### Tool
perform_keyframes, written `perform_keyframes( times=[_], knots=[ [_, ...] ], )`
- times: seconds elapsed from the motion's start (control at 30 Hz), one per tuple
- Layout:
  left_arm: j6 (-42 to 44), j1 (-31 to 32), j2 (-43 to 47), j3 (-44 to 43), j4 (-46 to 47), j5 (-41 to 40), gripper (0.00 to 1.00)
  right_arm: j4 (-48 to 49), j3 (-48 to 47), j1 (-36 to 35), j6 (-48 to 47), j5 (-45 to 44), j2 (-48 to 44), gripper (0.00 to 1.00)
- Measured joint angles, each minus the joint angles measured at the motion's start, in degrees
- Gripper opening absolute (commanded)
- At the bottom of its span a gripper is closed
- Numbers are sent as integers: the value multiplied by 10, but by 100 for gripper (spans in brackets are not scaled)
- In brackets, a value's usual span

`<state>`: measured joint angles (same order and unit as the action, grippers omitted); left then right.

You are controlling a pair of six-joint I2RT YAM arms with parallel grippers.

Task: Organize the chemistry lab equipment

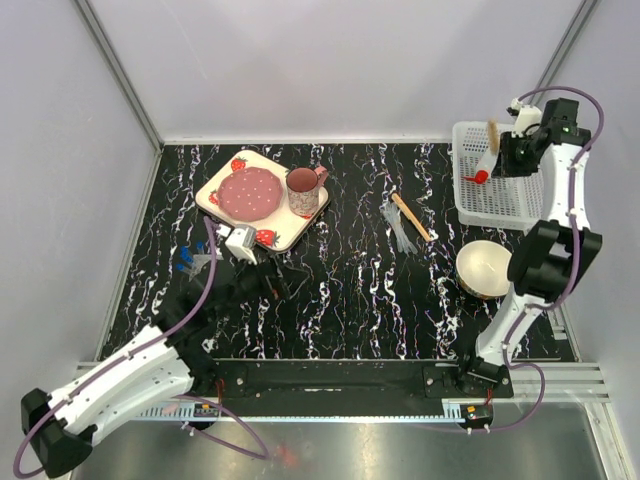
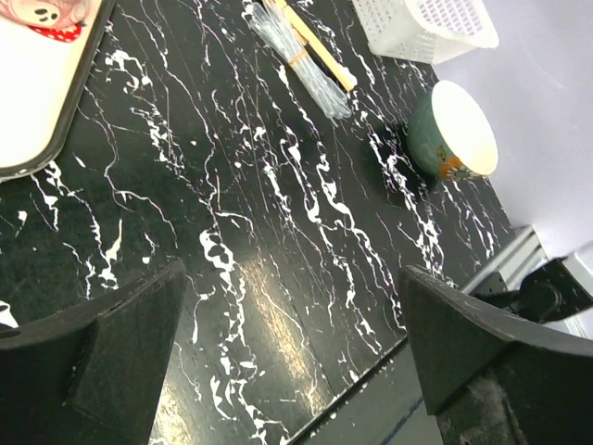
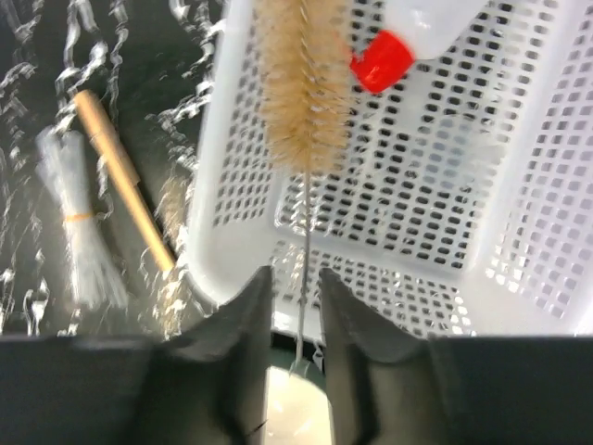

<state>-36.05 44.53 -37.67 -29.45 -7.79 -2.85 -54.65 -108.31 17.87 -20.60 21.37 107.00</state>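
1. Left pincer [image 2: 292, 287]: jaws wide apart with nothing between them, hovering over bare desk [image 2: 278, 213]. The blue-capped tubes [image 1: 187, 262] lie just to its left.

2. Mid-desk: the bundled droppers [image 2: 301, 69] and a wooden-handled tool [image 2: 315, 46] lie side by side and parallel, near the cream bowl [image 2: 459, 125]. Neither has been collected yet.

3. Right pincer [image 3: 295, 287]: jaws slightly open around the thin wire stem of the brush [image 3: 301, 83]. It is raised over the white perforated basket [image 3: 519, 232] at the far right corner.

4. Brush orientation: the long axis continues the line of the pincer. The stem is in the jaws and the bristle head leads. The head sits inside the basket's outline, just beside one wall. The squeeze bottle [image 3: 382, 63] already lies in the basket, its red cap near the bristles.

5. Step in hand (judged): deposit the brush in the basket.
   - Lower until the bristle head passes below the rim.
   - Hold the axis clear of the adjacent wall and the bottle cap.
   - Tilt the stem toward the basket floor before release. The thin wire may otherwise pivot and hang over the rim.
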Motion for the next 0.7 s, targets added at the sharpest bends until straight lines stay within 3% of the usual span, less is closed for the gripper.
perform_keyframes(
  times=[0.03,0.17,0.37,0.7],
  knots=[
    [-1,0,15,9,-2,4,99,-6,-28,0,-2,-16,28,63],
    [-5,0,59,19,-19,12,99,-30,-143,0,-2,-74,134,82],
    [-5,0,98,19,-34,14,99,-53,-151,0,-8,-68,150,92],
    [-4,0,91,19,-47,14,99,-57,-10,-2,-29,126,-8,93]
  ],
)
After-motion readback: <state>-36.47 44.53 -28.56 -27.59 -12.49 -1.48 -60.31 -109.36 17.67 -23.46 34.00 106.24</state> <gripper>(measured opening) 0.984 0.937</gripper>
